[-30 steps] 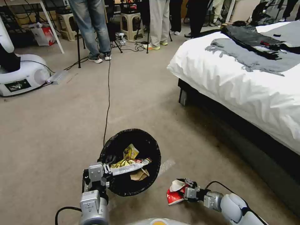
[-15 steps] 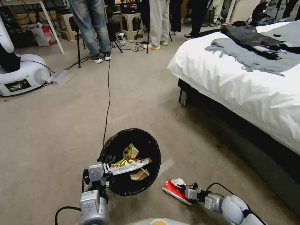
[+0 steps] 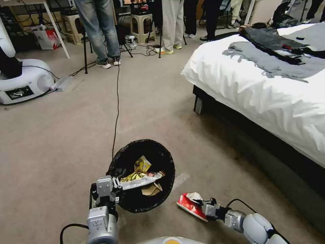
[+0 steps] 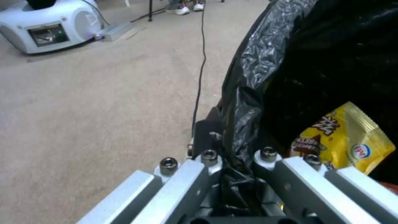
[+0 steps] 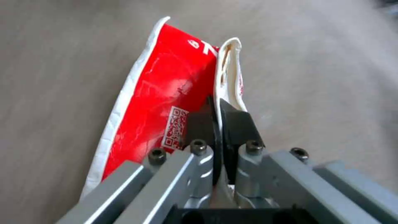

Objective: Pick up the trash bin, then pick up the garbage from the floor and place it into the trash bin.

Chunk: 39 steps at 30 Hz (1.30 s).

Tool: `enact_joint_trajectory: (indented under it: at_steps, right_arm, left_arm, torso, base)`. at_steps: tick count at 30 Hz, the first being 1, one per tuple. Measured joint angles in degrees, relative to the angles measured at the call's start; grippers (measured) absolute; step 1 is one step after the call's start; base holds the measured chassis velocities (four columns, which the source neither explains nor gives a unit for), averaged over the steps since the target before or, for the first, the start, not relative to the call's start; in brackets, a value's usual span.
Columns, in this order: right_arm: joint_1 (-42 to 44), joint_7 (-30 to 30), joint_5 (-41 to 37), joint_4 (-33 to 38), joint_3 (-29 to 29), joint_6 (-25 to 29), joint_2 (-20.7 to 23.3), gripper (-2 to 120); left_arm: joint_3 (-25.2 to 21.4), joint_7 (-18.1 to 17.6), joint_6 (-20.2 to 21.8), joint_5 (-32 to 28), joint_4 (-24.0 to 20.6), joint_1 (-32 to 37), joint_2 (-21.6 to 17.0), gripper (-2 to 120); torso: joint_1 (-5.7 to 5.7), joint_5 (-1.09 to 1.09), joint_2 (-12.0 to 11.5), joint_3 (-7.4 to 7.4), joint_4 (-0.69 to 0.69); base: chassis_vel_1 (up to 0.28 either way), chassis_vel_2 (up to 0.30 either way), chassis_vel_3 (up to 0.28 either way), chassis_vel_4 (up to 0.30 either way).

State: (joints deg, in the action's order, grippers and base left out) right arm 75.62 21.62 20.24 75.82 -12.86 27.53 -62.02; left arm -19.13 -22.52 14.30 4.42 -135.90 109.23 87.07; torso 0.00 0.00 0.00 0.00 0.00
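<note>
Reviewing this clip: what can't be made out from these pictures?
- Trash bin: its white wall, hidden under the black bag in head and left wrist views.
- Bin's bottom: covered by the yellow wrapper and other litter.
- Red-white wrapper: printed name cut off by the right gripper clamping it.
- Whether it has left the floor: unclear.
- Left gripper: fingertips buried in bag folds.

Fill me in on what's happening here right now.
The left gripper is shut on the left rim of the trash bin, which already holds a yellow wrapper and other litter. The right gripper is shut on a red-and-white wrapper, low over the carpet just right of the bin.
</note>
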Motion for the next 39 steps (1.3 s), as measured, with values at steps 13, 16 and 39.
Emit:
enact_joint_trajectory:
  at_steps: [13, 16, 39]
  right_arm:
    - [2.4, -11.4, -17.4, 16.3, -7.1, -0.5, -3.7, 0]
    - [1.6, -11.9, -21.5, 22.0, -8.2, -1.5, -3.8, 0]
    - [1.7, -7.9, -26.3, 45.7, 4.1, -5.9, -1.4, 0]
  left_arm:
    - [-0.4, 0.0, 0.0, -1.2, -0.1, -0.4, -0.8, 0]
    - [-0.4, 0.0, 0.1, -1.2, 0.0, -0.4, -0.9, 0]
    - [1.1, 0.1, -0.1, 0.7, 1.8, -0.4, -0.3, 0]
  torso:
    - [0.0, 0.01, 0.0, 0.0, 0.0]
    - [0.0, -0.02, 0.0, 0.0, 0.0]
    - [0.0, 0.0, 0.0, 0.0, -0.01]
  base:
    - [0.0, 0.0, 0.0, 0.0]
    - [0.0, 0.0, 0.0, 0.0]
    - [0.0, 0.0, 0.0, 0.0]
